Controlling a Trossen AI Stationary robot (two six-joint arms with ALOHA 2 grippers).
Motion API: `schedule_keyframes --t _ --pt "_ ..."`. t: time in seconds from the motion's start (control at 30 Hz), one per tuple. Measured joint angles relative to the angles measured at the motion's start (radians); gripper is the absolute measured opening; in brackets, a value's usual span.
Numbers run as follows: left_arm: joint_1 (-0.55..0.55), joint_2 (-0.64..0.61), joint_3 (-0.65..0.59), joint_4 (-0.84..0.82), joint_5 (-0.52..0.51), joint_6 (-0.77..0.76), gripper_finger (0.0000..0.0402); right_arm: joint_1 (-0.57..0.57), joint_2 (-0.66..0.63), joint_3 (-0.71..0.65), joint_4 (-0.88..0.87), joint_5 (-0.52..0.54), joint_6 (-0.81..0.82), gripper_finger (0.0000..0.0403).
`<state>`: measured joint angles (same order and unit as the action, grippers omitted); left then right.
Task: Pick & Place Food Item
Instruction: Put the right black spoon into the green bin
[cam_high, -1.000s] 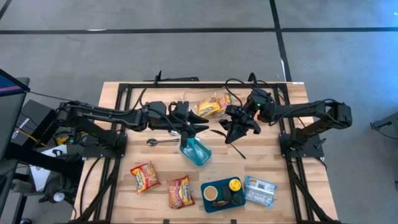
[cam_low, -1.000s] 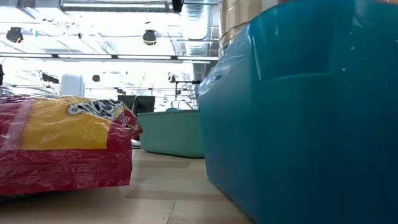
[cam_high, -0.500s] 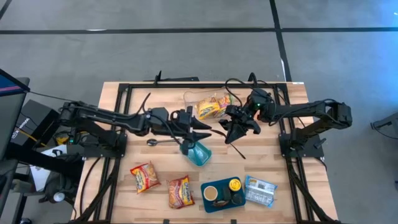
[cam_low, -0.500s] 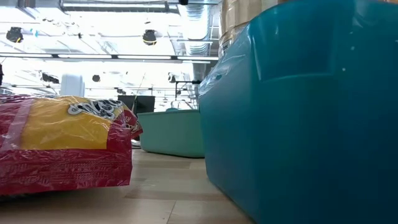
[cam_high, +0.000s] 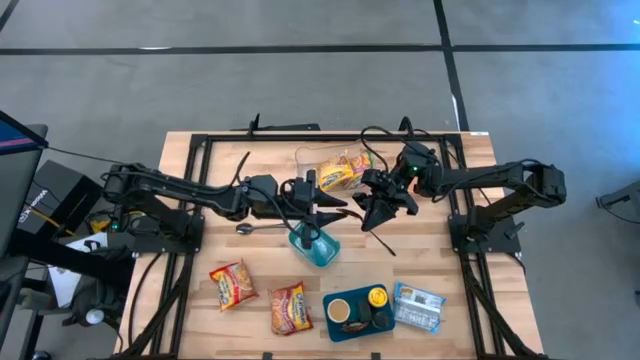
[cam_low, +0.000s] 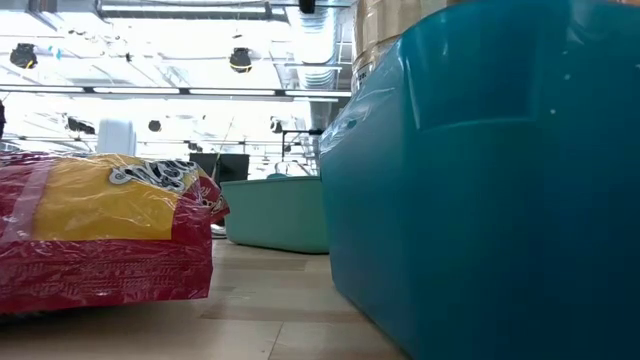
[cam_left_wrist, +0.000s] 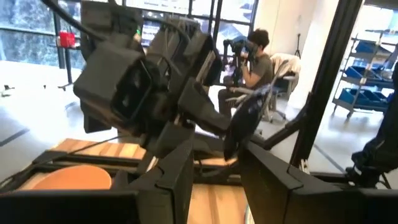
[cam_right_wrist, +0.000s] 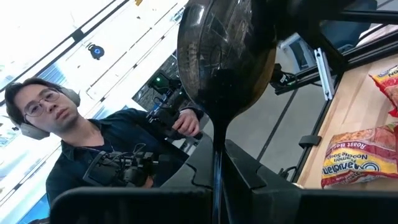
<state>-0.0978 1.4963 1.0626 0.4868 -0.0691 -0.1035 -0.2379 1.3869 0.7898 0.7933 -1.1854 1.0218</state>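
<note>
Wooden table (cam_high: 190, 310) | yellow-red crinkly noodle packet (cam_high: 340, 175) | right tool (cam_high: 372, 222) clenched on black ladle (cam_right_wrist: 227, 59)

The high view looks straight down on the whole bench (cam_high: 190, 150), while the low view sits at board level, pressed close against a teal container (cam_low: 490, 180) at 3 o'clock. Both share the noodle packet (cam_high: 291, 308), at 9 o'clock in the low view; each wrist view looks across the bench into the room.
</note>
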Motion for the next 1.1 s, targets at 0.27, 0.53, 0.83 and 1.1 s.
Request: schedule_keyframes --t 0.27,0.53,0.83,1.1 --pt "0.000 -0.003 0.000 0.062 -0.001 0.002 0.0099 0.000 0.000 0.000 0.000 0.000 0.000 0.0005" --pt "0.000 -0.003 0.000 0.062 -0.001 0.002 0.0080 0.000 0.000 0.000 -0.001 0.000 0.000 0.0005" --pt "0.000 -0.003 0.000 0.061 -0.001 0.004 0.0026 -0.001 0.000 0.000 -0.001 0.000 0.002 0.0006" --pt "0.000 -0.003 0.000 0.055 -0.014 0.006 0.0006 -0.001 0.001 0.000 -0.004 0.004 0.007 0.0025"
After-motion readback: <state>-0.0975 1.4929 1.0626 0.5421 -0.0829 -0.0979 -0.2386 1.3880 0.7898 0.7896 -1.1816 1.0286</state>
